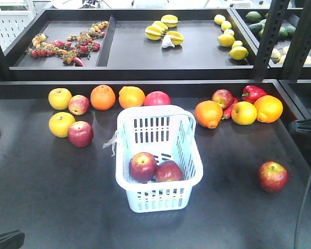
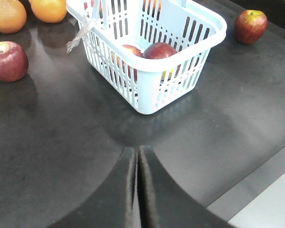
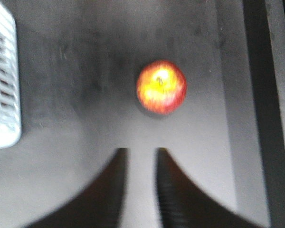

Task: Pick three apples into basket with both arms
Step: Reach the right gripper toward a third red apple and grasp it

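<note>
Front view: basket sits mid-worktop with 2 apples inside at its near end; a 3rd apple lies alone on the worktop well to the basket's right, so the right arm looks nearer to it. Both sets of fingers show here, at the edges. Left wrist view: left gripper clenched, tips touching, holding nothing, hanging back from the basket's near corner; lone apple far off beyond it. Right wrist view, blurred: right gripper released, narrow gap, empty; apple straight ahead, slightly right of the gap, apart from the tips. It is round with no long axis, red with a yellow crown, stem up.
</note>
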